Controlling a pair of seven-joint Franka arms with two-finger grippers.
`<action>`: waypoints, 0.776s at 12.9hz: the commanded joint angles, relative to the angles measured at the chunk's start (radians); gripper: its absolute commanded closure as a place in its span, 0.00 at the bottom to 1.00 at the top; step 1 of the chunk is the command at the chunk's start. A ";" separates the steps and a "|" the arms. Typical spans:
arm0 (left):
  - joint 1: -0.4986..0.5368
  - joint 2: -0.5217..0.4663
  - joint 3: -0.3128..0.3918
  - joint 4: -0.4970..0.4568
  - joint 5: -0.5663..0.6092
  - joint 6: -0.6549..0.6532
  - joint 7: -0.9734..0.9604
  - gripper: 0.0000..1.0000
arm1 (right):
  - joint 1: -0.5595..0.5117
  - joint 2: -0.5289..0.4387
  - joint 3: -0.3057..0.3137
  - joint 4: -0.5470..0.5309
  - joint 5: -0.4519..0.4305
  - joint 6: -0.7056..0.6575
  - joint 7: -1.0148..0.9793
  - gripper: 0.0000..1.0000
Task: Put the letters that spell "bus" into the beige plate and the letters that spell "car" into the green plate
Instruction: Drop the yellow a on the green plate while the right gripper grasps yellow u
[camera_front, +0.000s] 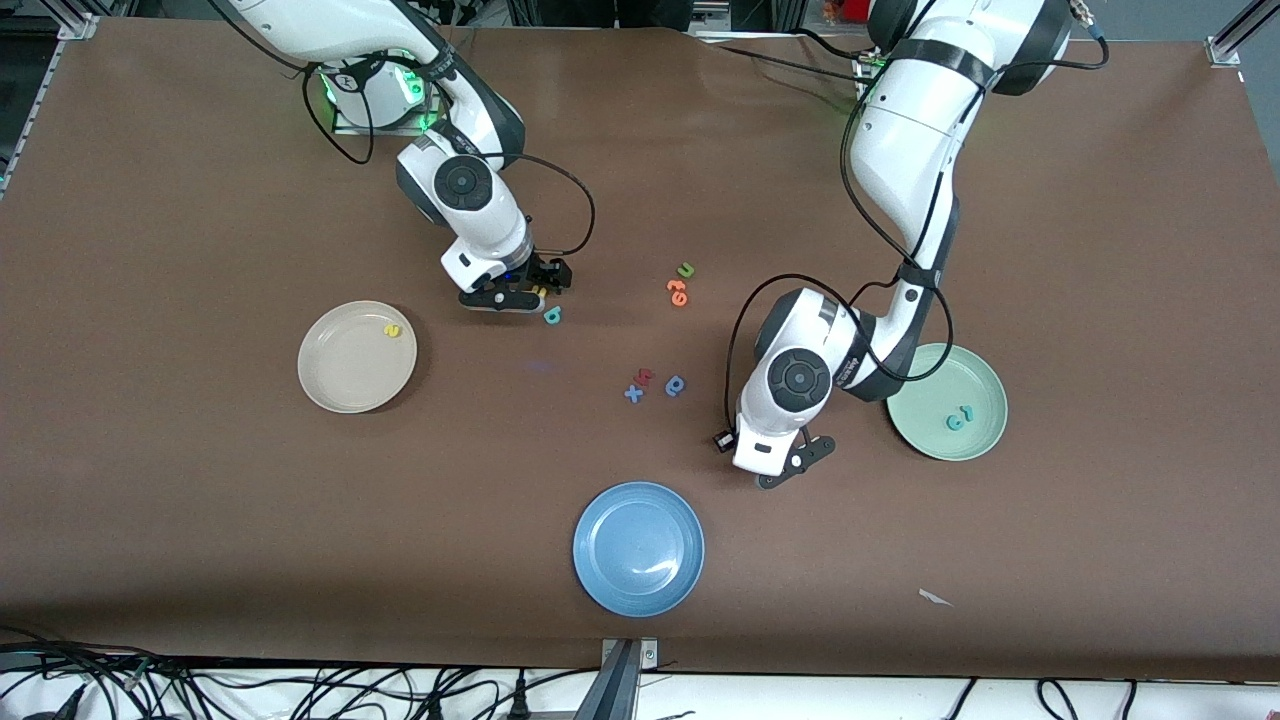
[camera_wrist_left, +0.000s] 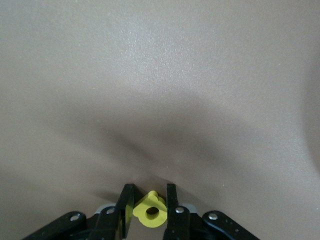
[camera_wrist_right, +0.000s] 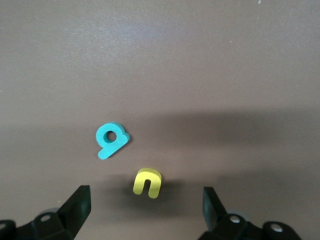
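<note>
My left gripper is down at the table between the blue and green plates, shut on a yellow "a" that sits between its fingers; the front view hides this letter. The green plate holds a teal "c" and a teal "r". My right gripper hangs open low over a yellow "u", with a teal "b" just beside it. The beige plate carries a yellow "s".
A blue plate lies nearest the front camera. Mid-table lie a green "u", orange letters, a blue "x", a reddish letter and a blue round letter. A white scrap rests toward the front edge.
</note>
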 joint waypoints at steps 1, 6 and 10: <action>0.004 0.003 0.017 0.027 -0.005 -0.056 0.050 0.76 | 0.006 0.032 -0.012 0.013 -0.028 0.025 0.015 0.02; 0.121 -0.079 0.018 0.027 0.038 -0.266 0.483 0.76 | 0.009 0.060 -0.019 0.011 -0.037 0.039 0.016 0.04; 0.217 -0.129 0.026 0.025 0.106 -0.384 0.822 0.76 | 0.014 0.063 -0.026 -0.001 -0.042 0.041 0.016 0.05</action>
